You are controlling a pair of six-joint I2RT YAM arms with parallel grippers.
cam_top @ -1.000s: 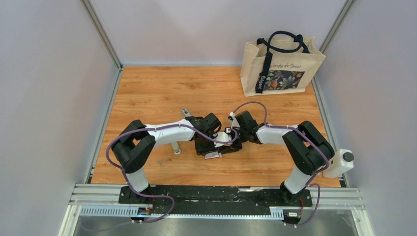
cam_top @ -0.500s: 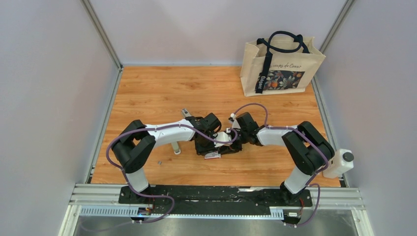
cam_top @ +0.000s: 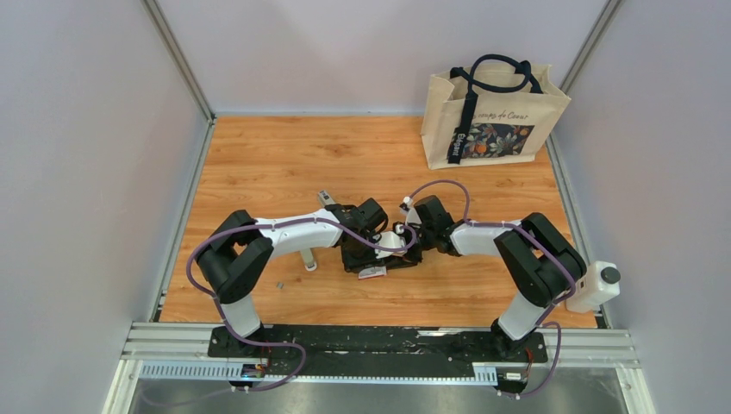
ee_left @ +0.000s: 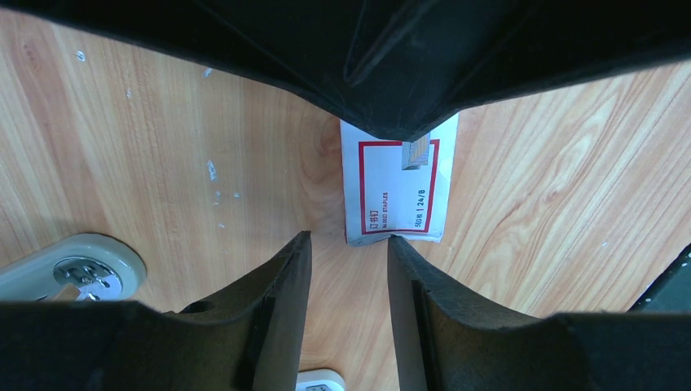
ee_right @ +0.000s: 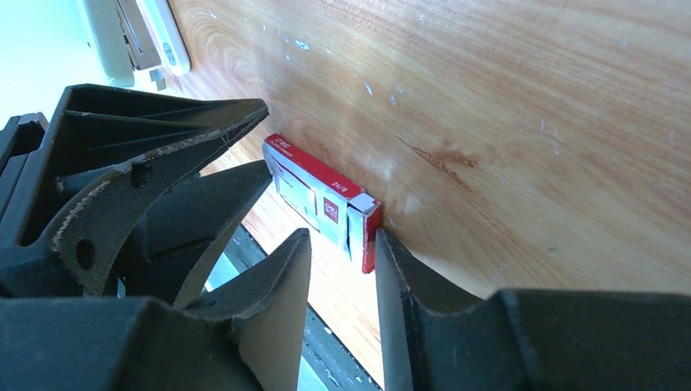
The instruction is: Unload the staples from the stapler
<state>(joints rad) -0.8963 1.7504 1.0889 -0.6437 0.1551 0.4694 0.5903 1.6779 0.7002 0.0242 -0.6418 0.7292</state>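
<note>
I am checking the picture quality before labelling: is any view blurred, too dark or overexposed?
Top view: even light, sharp. Left wrist: the print on the box is readable; the left tool is dark, in shadow. Right wrist: the upper left corner is washed out; a pale sheen lies on the table near the box.

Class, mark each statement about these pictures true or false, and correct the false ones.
1. The red-and-white box lies flat on the wooden table. True.
2. The left fingers are clamped on the box. False: they stand apart with nothing between them.
3. A tote bag stands at the table's far right corner. True.
4. The box is inside the tote bag. False: it lies on the table near its middle, away from the bag.
</note>
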